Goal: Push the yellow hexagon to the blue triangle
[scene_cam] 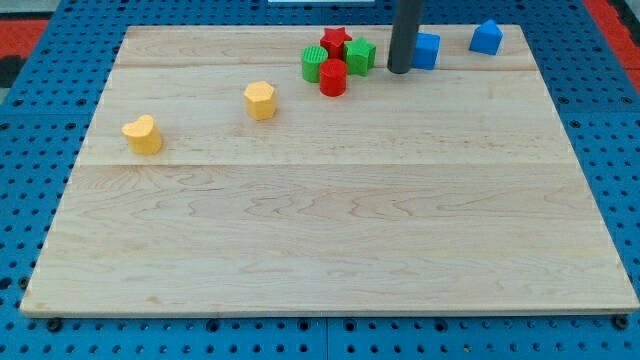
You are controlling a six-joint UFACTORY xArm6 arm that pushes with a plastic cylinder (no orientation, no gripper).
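Fingers: none to open or shut, only my tip, just left of a blue cube. The yellow wooden hexagon sits well left on the desk — I'd circle behind it, then push right toward the peaked blue triangle.

1. A pale wooden board made of lengthwise planks carries all the blocks; it lies on a blue pegboard surface.
2. A yellow heart-like block sits near the board's left edge.
3. The yellow hexagon lies to its right, well apart from it.
4. Near the top edge is a tight cluster: a red star, a green star, a green ribbed block and a red cylinder.
5. A blue block rests just right of the cluster, partly behind the dark rod.
6. The blue triangle, a house-like shape, sits near the top right corner.
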